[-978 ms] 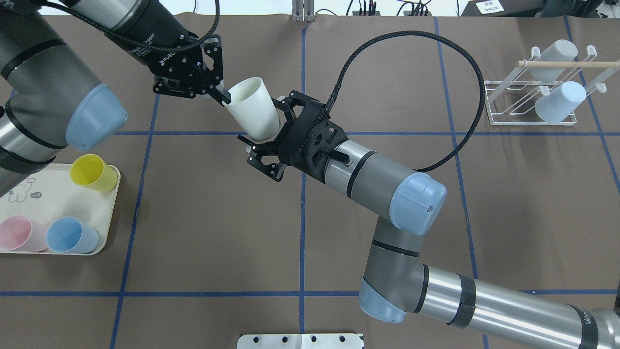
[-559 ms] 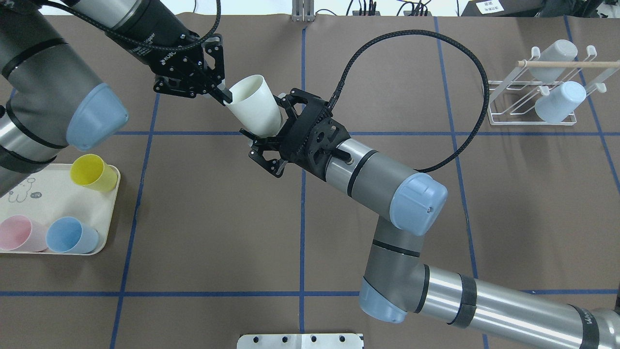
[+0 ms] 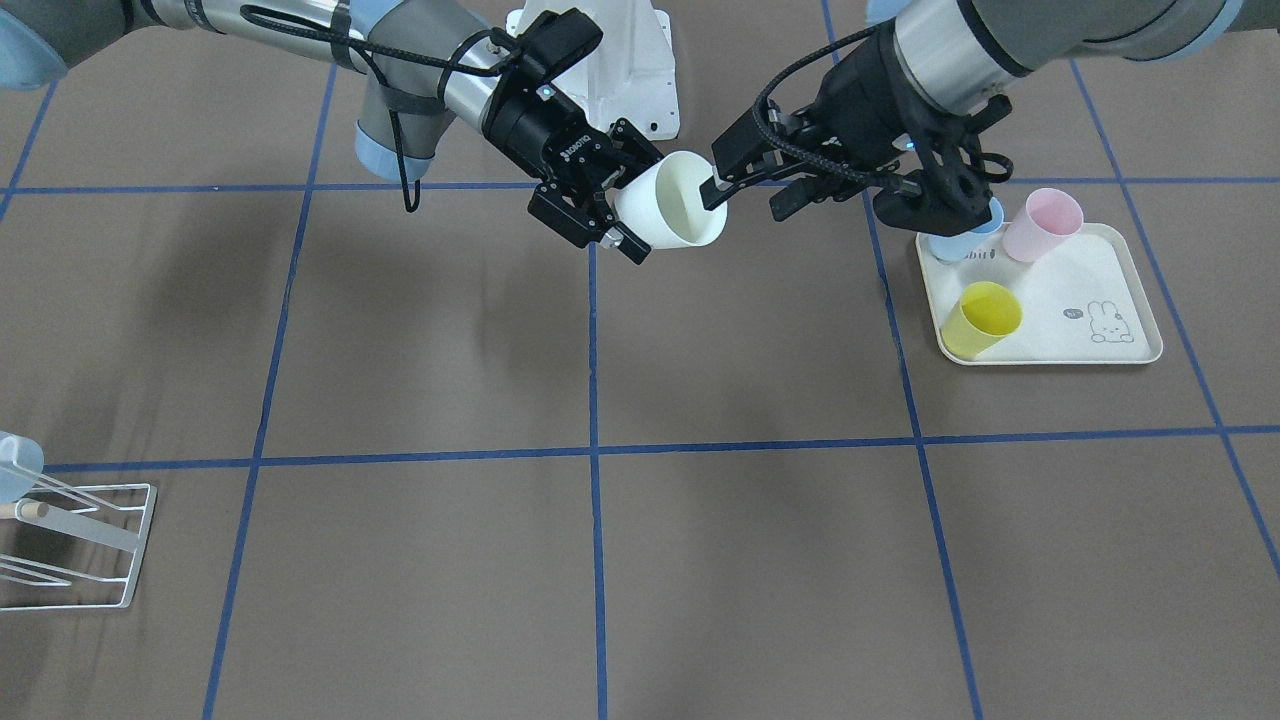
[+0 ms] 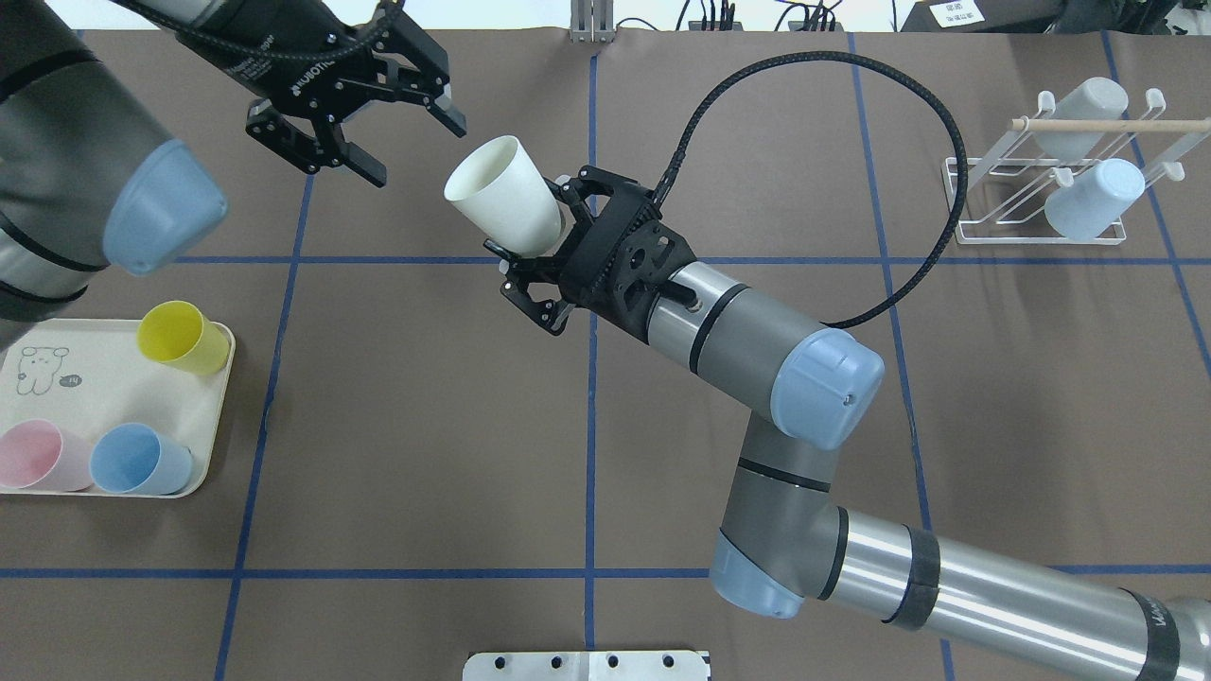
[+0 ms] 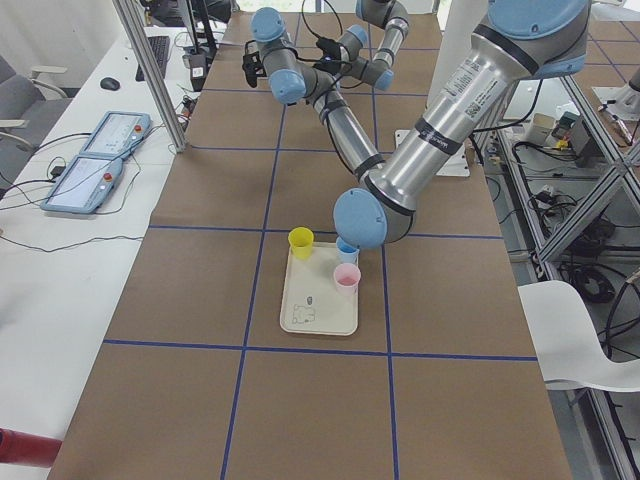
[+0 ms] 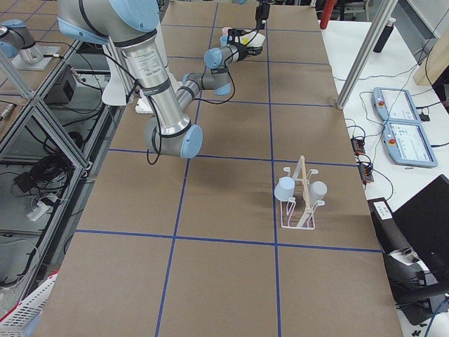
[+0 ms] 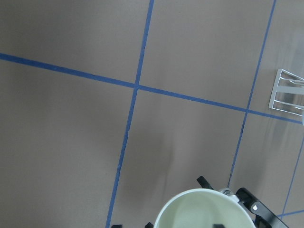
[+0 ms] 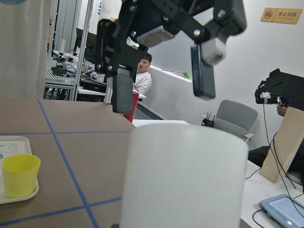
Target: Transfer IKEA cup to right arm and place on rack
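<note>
- The brown table (image 4: 407, 426), gridded with blue tape lines (image 4: 591, 454), runs to its far edge at the top of the overhead view. A perforated metal plate (image 4: 587, 665) sits at the near edge.
- The white wire rack (image 4: 1041, 170) stands near the table's far right corner, its wooden dowel (image 4: 1107, 124) lying across the top. A grey cup (image 4: 1079, 104) and a pale blue cup (image 4: 1088, 199) hang mouth-down on its prongs.
- Brown table surface stretches between the rack and the right arm (image 4: 747, 331), whose black cable (image 4: 908, 123) loops above that stretch.
- At the left edge a cream tray (image 4: 104, 378) carries a yellow cup (image 4: 180, 336), a pink cup (image 4: 38, 456) and a blue cup (image 4: 137, 459), well apart from both grippers.
- The white IKEA cup (image 4: 497, 194) is held in the air above the table near the centre tape line, tilted with its mouth towards the left arm.
- The right gripper (image 4: 530, 218) is clamped around the cup's lower body near the base.
- The left gripper (image 4: 412, 149) hangs with its fingers spread wide beside the cup's mouth. The overhead view shows it apart from the rim, and the right wrist view shows both fingers above the cup.
</note>
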Motion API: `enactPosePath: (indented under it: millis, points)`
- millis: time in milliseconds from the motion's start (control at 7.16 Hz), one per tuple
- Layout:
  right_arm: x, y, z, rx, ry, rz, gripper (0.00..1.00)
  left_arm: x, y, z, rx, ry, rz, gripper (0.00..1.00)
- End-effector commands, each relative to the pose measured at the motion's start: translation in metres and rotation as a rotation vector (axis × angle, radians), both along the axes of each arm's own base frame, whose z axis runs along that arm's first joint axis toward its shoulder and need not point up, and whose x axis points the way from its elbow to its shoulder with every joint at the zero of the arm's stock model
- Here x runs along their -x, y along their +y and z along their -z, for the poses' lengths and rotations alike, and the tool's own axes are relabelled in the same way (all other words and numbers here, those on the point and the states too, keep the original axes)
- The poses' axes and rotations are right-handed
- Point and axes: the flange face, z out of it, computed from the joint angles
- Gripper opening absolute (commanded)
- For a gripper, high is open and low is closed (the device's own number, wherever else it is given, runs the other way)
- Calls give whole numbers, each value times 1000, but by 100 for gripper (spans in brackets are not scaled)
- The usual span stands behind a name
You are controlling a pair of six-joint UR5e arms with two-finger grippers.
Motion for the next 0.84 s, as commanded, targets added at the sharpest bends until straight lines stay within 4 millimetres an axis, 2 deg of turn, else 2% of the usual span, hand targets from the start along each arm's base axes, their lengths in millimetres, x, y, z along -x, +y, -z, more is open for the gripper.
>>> enactPosePath:
  millis: [0, 140, 279, 419, 559, 698]
  points:
    - [-18, -29, -5, 43, 93, -50, 66, 26, -13, -21, -65, -44, 100, 100]
    - [-43, -43, -1, 84, 172, -85, 66, 29, -18, -57, -126, -112, 141, 100]
    - [-82, -59, -5, 136, 286, -64, 59, 35, -20, -96, -208, -182, 145, 100]
    - [-126, -88, -12, 193, 395, 5, 55, 58, -25, -137, -287, -245, 134, 100]
    - [-167, -116, -37, 172, 525, 49, 55, 92, -26, -177, -341, -295, 125, 100]
    - [-213, -135, -86, 151, 644, 34, 55, 107, -16, -206, -374, -324, 101, 100]
